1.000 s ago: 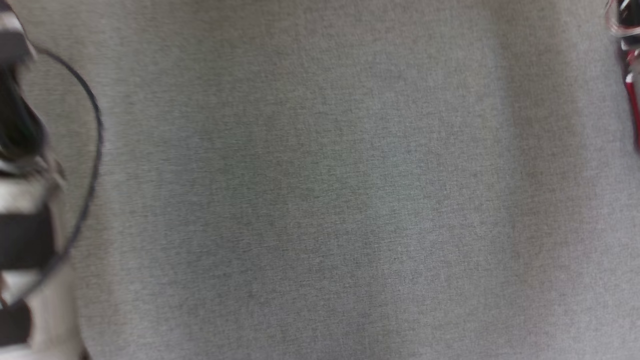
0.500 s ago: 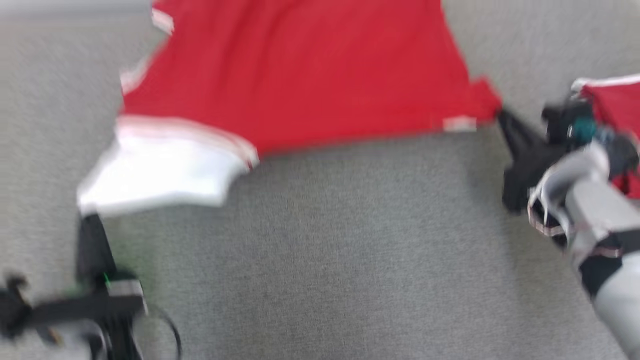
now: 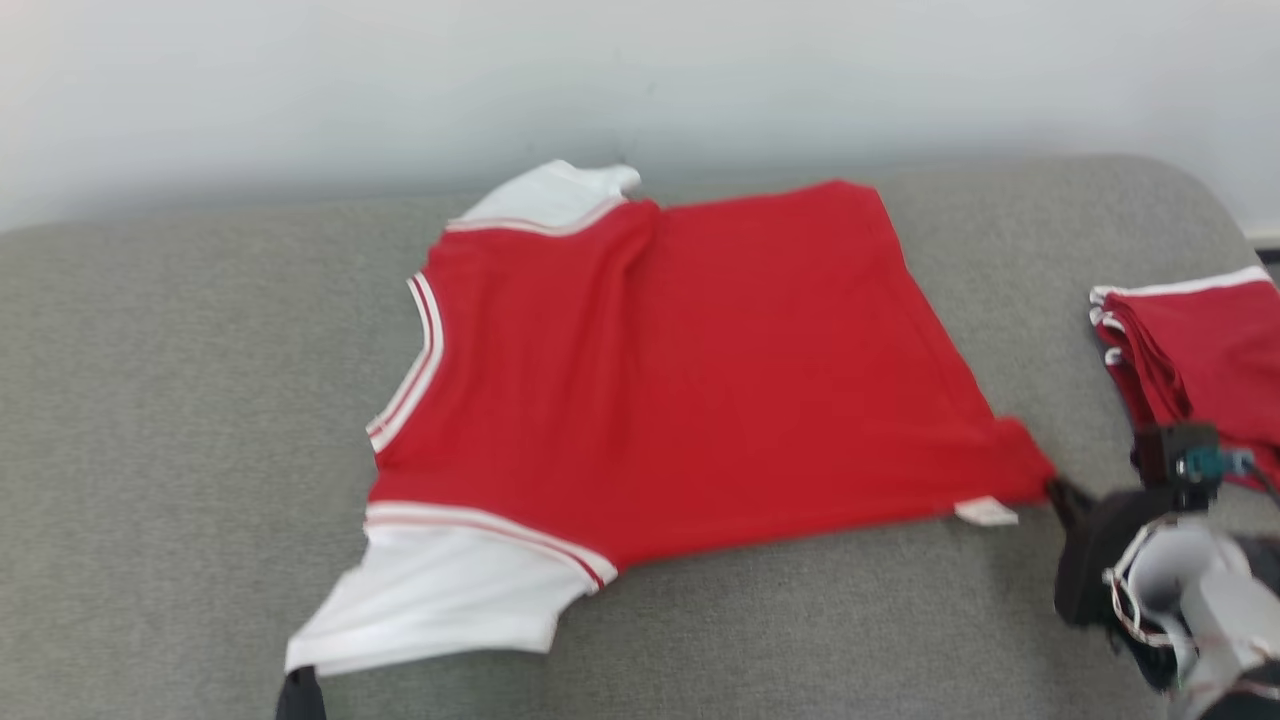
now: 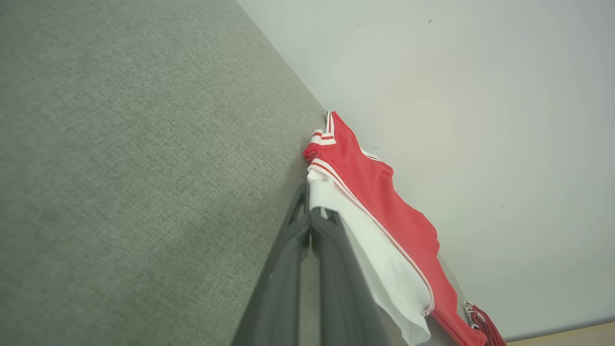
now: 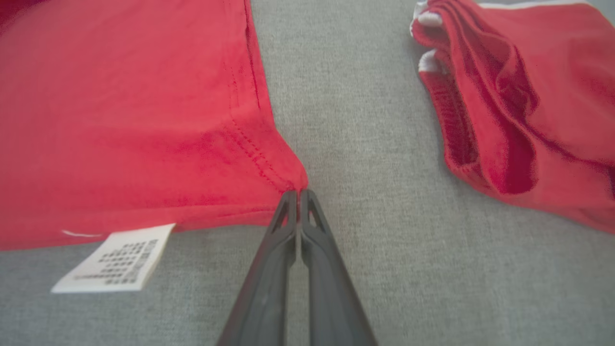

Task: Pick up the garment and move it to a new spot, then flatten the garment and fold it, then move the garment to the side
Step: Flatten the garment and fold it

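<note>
Head view: apparently smooth red garment (image 3: 680, 380)

Red garment (image 3: 680, 380), white-sleeved, red-and-white striped trim; plain grey surface (image 3: 150, 450)

I'm looking at a grey fabric-covered surface (image 3: 160, 420) that runs across the middle and bottom of the head view, its rounded far corner at the upper right. The red garment (image 3: 690, 380) is stretched out between my two grippers over it at centre frame, one white sleeve (image 3: 450, 600) toward the lower left and the other (image 3: 550, 195) at the top. At the right edge a folded pile of red clothes (image 3: 1210, 350) rests on the same surface, apart from the garment.
</note>
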### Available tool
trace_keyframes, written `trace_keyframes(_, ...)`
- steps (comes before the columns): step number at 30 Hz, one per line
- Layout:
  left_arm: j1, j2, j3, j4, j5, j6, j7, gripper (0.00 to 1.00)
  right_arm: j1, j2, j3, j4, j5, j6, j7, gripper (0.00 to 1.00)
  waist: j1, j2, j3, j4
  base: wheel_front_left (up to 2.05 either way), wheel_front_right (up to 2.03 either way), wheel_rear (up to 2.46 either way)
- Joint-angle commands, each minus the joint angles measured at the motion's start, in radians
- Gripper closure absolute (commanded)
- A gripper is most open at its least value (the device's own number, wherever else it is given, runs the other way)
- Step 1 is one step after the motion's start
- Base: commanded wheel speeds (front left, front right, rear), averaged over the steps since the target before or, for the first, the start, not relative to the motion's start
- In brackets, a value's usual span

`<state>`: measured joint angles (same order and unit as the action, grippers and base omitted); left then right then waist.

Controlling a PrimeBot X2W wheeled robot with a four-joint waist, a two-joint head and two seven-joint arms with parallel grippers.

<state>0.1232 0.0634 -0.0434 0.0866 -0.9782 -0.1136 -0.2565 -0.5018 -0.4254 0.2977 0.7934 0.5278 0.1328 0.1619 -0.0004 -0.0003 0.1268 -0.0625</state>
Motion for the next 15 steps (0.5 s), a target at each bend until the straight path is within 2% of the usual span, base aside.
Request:
trace_keyframes(1, 0.021, 0.000, 0.000, -0.003, 0.012, 0.008, -0.006, 1.00, 0.035, -0.005, -0.020, -0.012, -0.011, -0.004, 0.020, 1.00, 0.0004, 0.0003, -0.041, 0.031, 0.00, 0.00, 0.00)
trace_keyframes(7, 0.057, -0.001, -0.015, -0.026, 0.036, 0.033, -0.006, 1.00, 0.251, 0.045, -0.136, -0.244, -0.069, -0.004, 0.218, 1.00, 0.0004, 0.0003, -0.047, 0.028, 0.00, 0.00, 0.00)
trace_keyframes(15, 0.070, 0.011, -0.020, -0.042, 0.047, 0.051, 0.005, 1.00, 0.546, 0.143, -0.344, -0.698, -0.169, -0.004, 0.552, 1.00, 0.0004, 0.0003, -0.041, 0.007, 0.00, 0.00, 0.00)
